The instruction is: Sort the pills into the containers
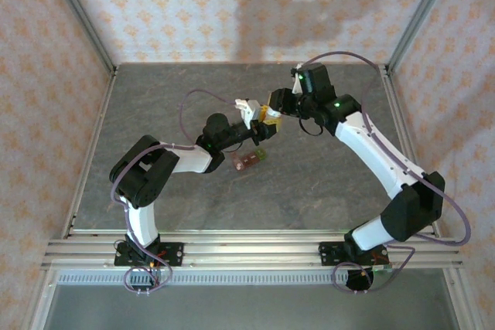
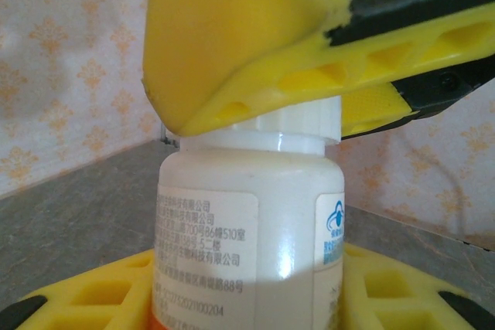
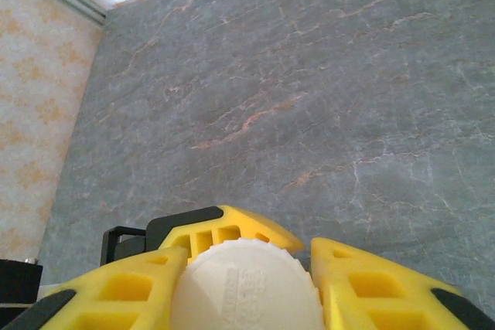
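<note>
A white pill bottle (image 1: 246, 108) with a printed label (image 2: 209, 245) hangs above the table's middle. My left gripper (image 1: 251, 120) (image 2: 247, 295) is shut on the bottle's body. My right gripper (image 1: 271, 113) (image 3: 247, 256) comes from the right and is shut on the bottle's ribbed white cap (image 3: 247, 291) (image 2: 271, 129). The right gripper's yellow fingers (image 2: 309, 75) press on the cap from both sides. The containers (image 1: 249, 160), a short brownish-red strip with a green end, lie on the table just below both grippers. The pills are hidden.
A grey marbled table (image 1: 155, 113) lies under both arms, with bare surface (image 3: 309, 98) beyond the bottle. Patterned walls (image 1: 232, 5) and metal frame posts (image 1: 81, 13) close the table at the back and sides. An aluminium rail (image 1: 247, 249) runs along the near edge.
</note>
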Tool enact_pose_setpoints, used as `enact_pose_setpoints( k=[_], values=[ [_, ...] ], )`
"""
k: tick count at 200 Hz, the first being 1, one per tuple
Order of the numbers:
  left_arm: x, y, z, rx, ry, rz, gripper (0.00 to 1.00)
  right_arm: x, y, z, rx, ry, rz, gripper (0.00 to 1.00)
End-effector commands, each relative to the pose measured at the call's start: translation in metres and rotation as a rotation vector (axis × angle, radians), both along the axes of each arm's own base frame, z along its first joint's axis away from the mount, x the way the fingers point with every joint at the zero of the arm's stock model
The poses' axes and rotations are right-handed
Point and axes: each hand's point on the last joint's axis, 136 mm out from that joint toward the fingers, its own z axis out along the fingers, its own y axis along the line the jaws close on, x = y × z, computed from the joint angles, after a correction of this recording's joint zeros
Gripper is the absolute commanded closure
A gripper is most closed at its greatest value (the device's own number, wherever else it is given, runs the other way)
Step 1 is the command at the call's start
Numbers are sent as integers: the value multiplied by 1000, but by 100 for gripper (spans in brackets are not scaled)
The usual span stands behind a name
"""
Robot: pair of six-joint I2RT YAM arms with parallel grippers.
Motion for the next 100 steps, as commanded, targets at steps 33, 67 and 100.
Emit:
enact_pose_setpoints(
  k=[33, 67, 100],
  values=[
    [1, 7, 31, -52, -102, 55, 99, 7, -12, 0, -29, -24, -85, 75],
    [5, 12, 21, -42, -85, 93, 60, 18, -18, -1, -46, -46, -128, 75],
    [-2, 16, 12, -12, -89, 99, 0, 30, -28, -7, -57, -49, -180, 76]
  ],
)
